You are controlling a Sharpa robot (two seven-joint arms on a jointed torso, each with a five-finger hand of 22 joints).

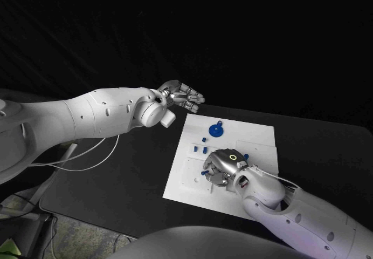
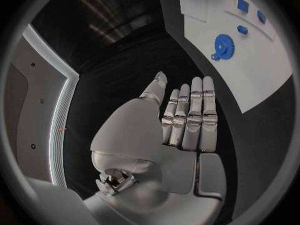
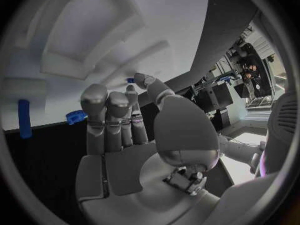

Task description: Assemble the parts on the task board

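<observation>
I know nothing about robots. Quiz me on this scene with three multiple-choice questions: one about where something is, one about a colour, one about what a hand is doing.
1. Where is the right hand?
A. Over the task board
B. Off the table, at its far edge
C. Resting on the left arm

2. What colour is the gear on the board?
A. Red
B. Blue
C. Yellow

3. What is the left hand doing?
A. Holding the gear
B. Pressing on the board
C. Holding nothing, fingers straight, beyond the board's far corner

Answers:
1. A: the head view shows the right hand above the board's middle, among the small blue parts.
2. B: the gear is plainly blue against the white board in the head and left wrist views.
3. C: the left wrist view shows that hand's palm bare, with the gear lying apart on the board.
</observation>
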